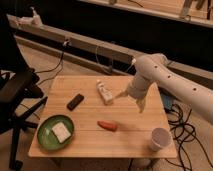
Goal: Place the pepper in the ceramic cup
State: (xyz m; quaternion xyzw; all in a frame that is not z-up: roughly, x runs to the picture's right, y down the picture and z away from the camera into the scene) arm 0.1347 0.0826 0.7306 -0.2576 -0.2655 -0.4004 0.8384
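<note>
presently, the pepper (pixel 107 125) lies flat on the table (pixel 90 145), near the front centre of the wooden top. its long axis runs roughly side to side and nothing touches it. the ceramic cup (pixel 160 139) stands upright at the front corner on the view's right, well apart from the pepper, its mouth facing upward and nothing seen inside. the gripper (pixel 141 102) hangs above the table, behind the pepper and to its right in view. it points downward from the pale arm (pixel 165 75) that reaches in from that side. the jaws are open. the pepper is plainly not in them, and nothing else is seen held.

assessment: the step in hand is the approach for pick-up. the grasp is not yet made and the placement is wholly outstanding. the next move calls for bringing the gripper forward over the pepper, setting the jaws across its narrow width, then descending close to the table surface.

other items noted: a white tube-like bottle (pixel 105 92) lies near the gripper, toward the back. a black remote (pixel 75 101) lies further along on the view's left. a green plate (pixel 46 141) carrying a pale square item (pixel 61 132) sits at the front left in view. none lies between pepper and cup, so the transfer path is judged unobstructed.
</note>
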